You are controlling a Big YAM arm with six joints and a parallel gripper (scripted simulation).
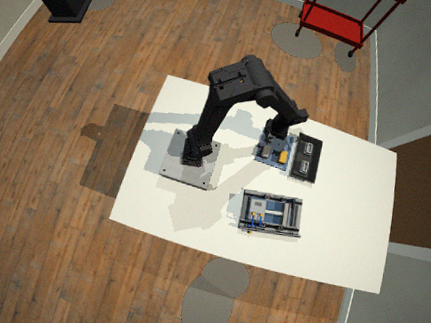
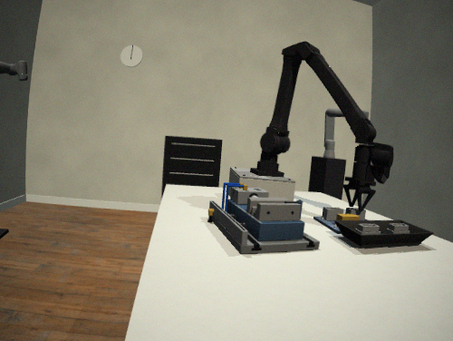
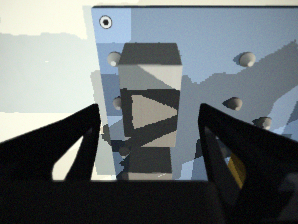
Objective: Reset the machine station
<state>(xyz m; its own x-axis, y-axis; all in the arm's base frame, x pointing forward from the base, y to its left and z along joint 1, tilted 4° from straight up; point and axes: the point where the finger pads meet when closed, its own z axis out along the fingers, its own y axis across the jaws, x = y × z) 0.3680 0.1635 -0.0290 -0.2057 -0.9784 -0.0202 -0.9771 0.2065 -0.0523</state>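
Note:
My gripper (image 3: 149, 112) (image 2: 358, 205) is open and hangs just above the blue infeed plate (image 3: 215, 35) (image 2: 322, 220). A gray aluminum blank (image 3: 150, 75) (image 2: 352, 210) lies on the plate between the fingers, with a gap to each finger. It sits near the plate's left edge, and short pins show close along its left side. A yellow brass blank (image 3: 236, 169) (image 1: 283, 157) (image 2: 348, 217) lies on the plate beside my right finger. Another gray blank (image 1: 265, 151) (image 2: 332, 212) lies on the same plate. In the top view the arm hides the gripper.
The black outfeed tray (image 1: 316, 161) (image 2: 385, 238) stands right beside the plate and holds two pocketed parts (image 1: 309, 148) (image 1: 303, 167) (image 2: 368, 228) (image 2: 399, 227). The vise (image 1: 270, 214) (image 2: 263, 222) stands nearer the table's front. Plate pins (image 3: 245, 59) (image 3: 233, 103) stick up to the right.

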